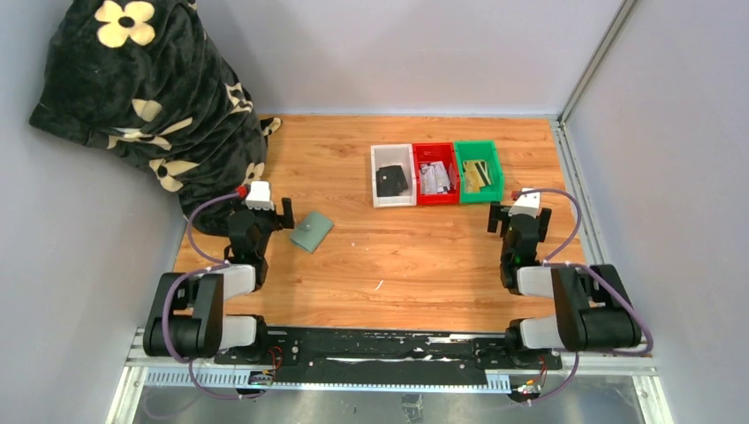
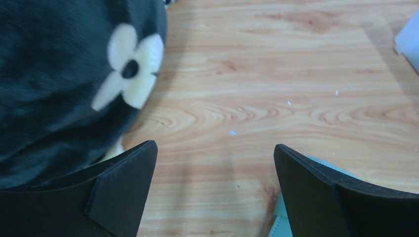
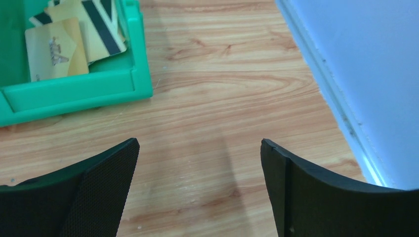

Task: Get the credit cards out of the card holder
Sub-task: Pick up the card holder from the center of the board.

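We see the left fingers (image 2: 123,192) and right fingers (image 3: 306,192) wide apart, empty. The card holder (image 1: 312,231) lies closed on the desk (image 1: 397,256) beside the left ones, its inside hidden. We cannot read the mark on the credit cards (image 3: 54,49) in the green bin (image 3: 79,91).

The worktop (image 1: 424,256) is orange-brown with wavy wood grain. The blanket (image 1: 150,88) is black with cream flowers that have dark centres. The card holder (image 1: 312,231) is plain sage green. Three bins stand white (image 1: 378,199), red (image 1: 436,201) and green (image 1: 481,197); the green one holds a tan-gold card (image 3: 57,47) and a pale card with a dark stripe (image 3: 101,29). The wallet (image 1: 390,181) in the white bin is black.
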### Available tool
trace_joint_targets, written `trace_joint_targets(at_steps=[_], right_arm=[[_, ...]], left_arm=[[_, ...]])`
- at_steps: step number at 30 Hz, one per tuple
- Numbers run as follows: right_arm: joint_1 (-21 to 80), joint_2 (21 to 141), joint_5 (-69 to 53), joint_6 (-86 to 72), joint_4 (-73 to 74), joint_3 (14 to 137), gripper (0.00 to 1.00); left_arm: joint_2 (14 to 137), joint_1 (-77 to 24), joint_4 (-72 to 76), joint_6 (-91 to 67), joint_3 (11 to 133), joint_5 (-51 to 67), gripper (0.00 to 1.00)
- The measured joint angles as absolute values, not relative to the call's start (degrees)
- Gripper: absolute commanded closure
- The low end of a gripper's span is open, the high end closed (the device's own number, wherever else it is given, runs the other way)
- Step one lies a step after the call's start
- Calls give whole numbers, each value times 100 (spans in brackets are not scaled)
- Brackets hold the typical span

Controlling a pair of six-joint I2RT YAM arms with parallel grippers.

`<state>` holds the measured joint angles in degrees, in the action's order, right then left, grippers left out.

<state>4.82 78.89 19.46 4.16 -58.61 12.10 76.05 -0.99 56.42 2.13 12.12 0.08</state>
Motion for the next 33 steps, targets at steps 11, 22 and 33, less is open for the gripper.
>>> trace_joint_targets(at_steps=[11, 22, 33], right_arm=[[554, 6173, 2235, -497, -2558, 3046, 2], [294, 6490, 576, -2880, -207, 4132, 1], [2412, 6781, 945, -2484, 952, 4742, 3]], left_arm=[[5953, 189, 2379, 834, 2753, 403, 0], [6713, 211, -733, 1533, 4268, 1570, 0], [8962, 165, -2008, 1352, 5312, 2283, 9]])
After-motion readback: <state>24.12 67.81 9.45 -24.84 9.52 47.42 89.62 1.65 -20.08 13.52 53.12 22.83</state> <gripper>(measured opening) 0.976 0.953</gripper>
